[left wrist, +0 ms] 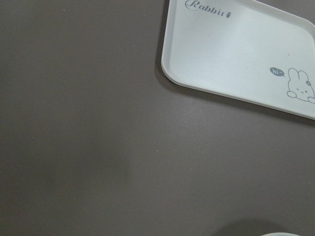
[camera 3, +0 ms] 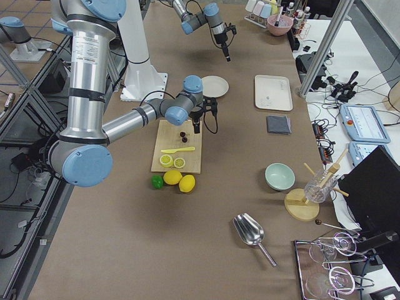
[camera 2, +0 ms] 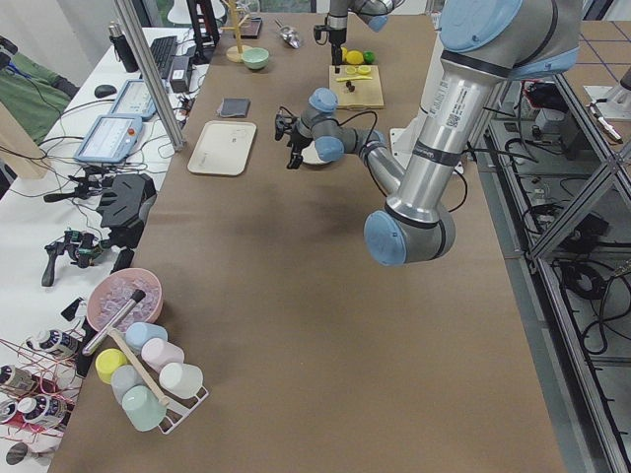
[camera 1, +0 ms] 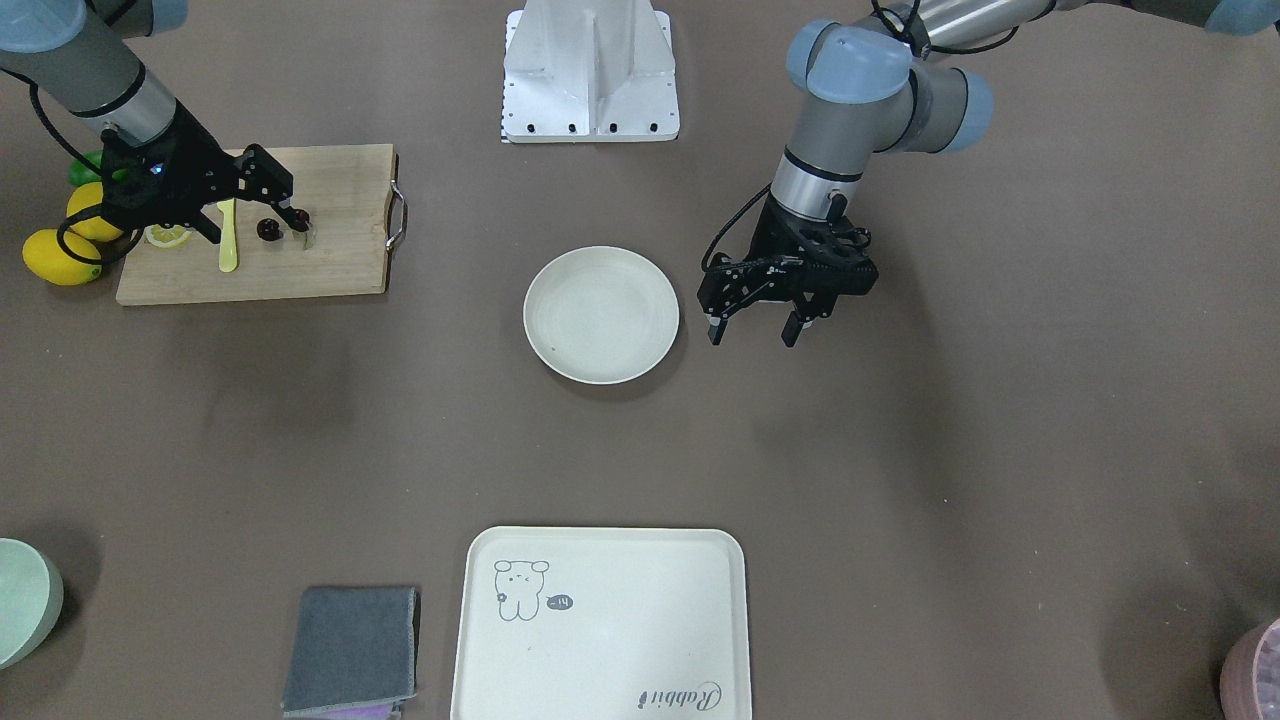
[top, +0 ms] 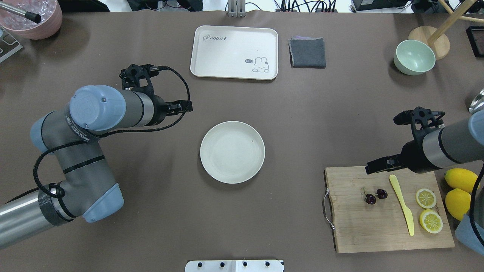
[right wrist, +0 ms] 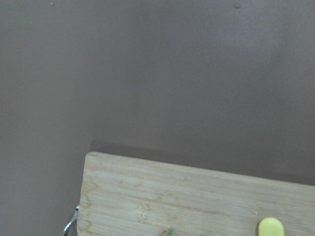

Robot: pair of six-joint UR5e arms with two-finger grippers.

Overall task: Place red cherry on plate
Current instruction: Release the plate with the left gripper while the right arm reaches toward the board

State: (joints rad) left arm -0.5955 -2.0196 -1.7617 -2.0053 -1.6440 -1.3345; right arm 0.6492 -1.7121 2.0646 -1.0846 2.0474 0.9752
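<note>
The red cherry [camera 1: 268, 229], a dark pair on green stems, lies on the wooden cutting board [camera 1: 330, 250], and shows again as the cherry [top: 370, 199] from overhead. My right gripper [camera 1: 256, 226] hangs open above the board near the cherry, not touching it and holding nothing. In the overhead view its fingers [top: 378, 166] sit over the board's far edge. The off-white plate [camera 1: 601, 315] rests bare at the table's middle, the same plate [top: 232, 152] from overhead. My left gripper [camera 1: 753, 330] hovers open and bare beside the plate, on the robot's left. Neither wrist view shows fingers.
On the board lie a yellow knife [top: 402, 206] and two lemon slices [top: 426, 197], with whole lemons [top: 461, 179] beside it. Across the table are a rabbit tray [top: 234, 51], grey cloth [top: 307, 52], green bowl [top: 414, 56] and pink container [top: 30, 19].
</note>
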